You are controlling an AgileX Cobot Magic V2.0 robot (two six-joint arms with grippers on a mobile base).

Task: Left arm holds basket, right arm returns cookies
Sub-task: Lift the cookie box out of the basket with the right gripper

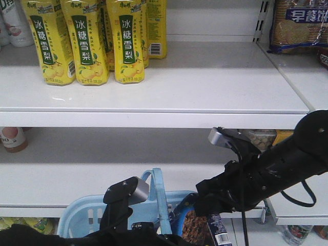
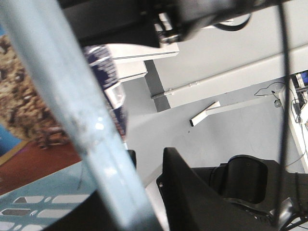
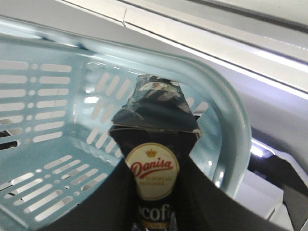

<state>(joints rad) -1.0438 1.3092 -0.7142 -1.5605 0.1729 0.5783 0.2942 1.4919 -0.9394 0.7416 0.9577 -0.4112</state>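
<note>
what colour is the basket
Light blue, with slotted sides; clearest in the right wrist view.

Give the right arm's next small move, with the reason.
Probably lift straight up. The right gripper is shut on the cookies, which sit low, just over the basket rim, and the white shelf beside the yellow bottles lies well above.

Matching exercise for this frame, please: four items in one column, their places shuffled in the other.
1. yellow bottles
2. cookies
3. basket
4. bag of crackers

A. top right corner, on the neighbouring shelf unit
B. bottom left of the front view
C. upper shelf, left side
D. between the right gripper's fingers

Pairs: 1-C, 2-D, 3-B, 4-A
</note>
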